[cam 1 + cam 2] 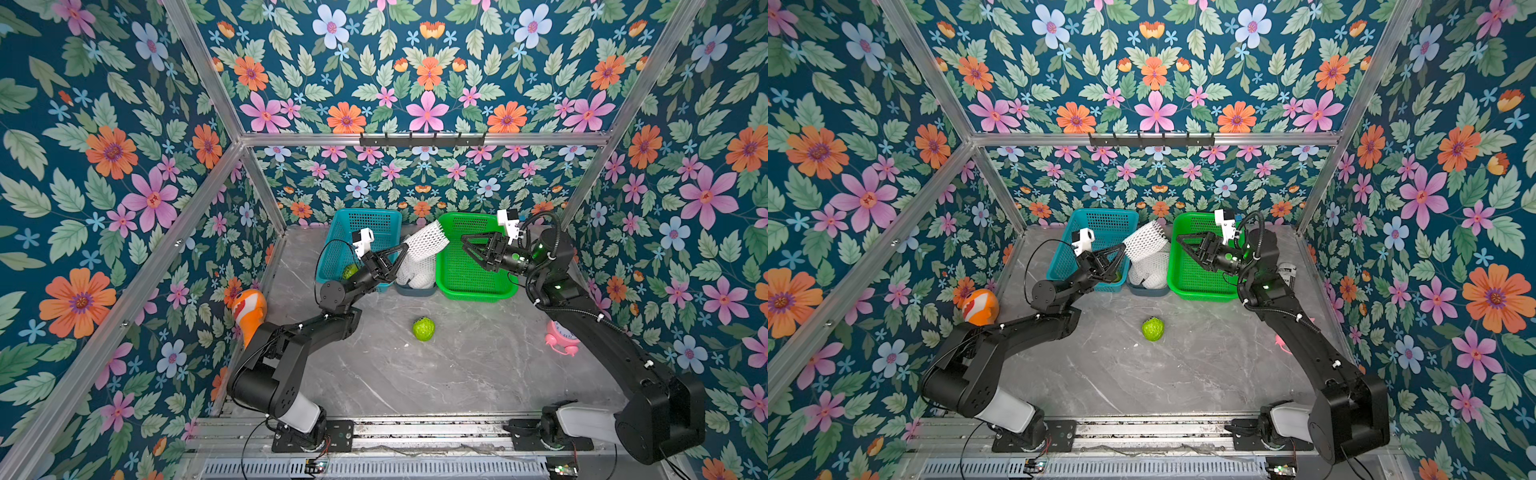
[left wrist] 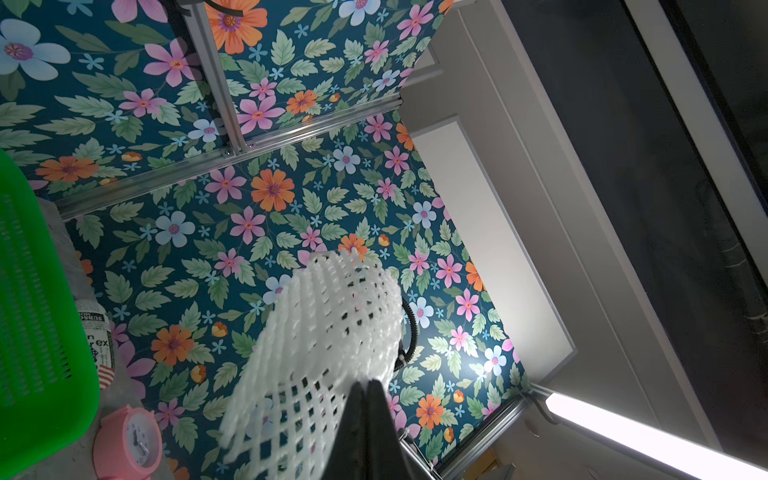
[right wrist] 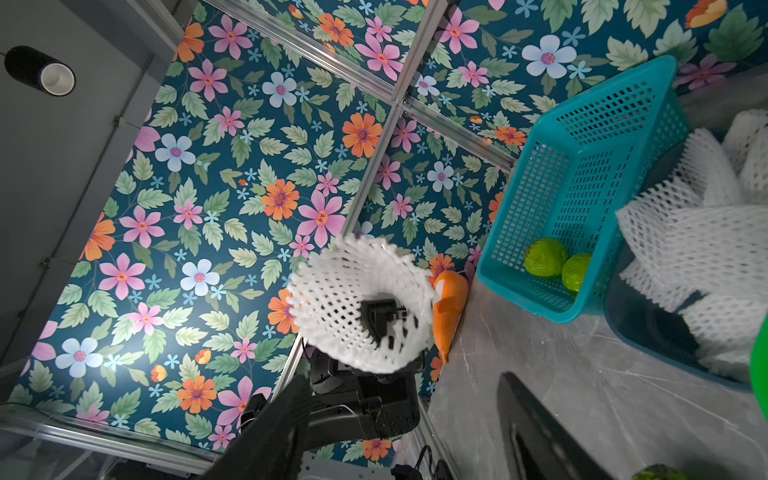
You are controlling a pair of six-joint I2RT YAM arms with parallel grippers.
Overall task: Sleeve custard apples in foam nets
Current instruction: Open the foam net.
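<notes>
While the bumpy bright green custard apple (image 1: 424,328) lies bare on the grey marbled tabletop (image 1: 395,374), the left gripper (image 1: 404,249) pinches a white tubular foam mesh net (image 1: 424,241) by its wall, raised, probably so its mouth faces the right gripper (image 1: 466,246), whose jaws stand apart, empty. Floral wallpaper (image 1: 428,112) encloses the cell.

My table (image 1: 374,374) bears a blue basket (image 1: 374,227), a green basket (image 1: 478,296), a tub (image 1: 415,289) between, one custard apple (image 1: 424,328), a clock (image 1: 559,338).
</notes>
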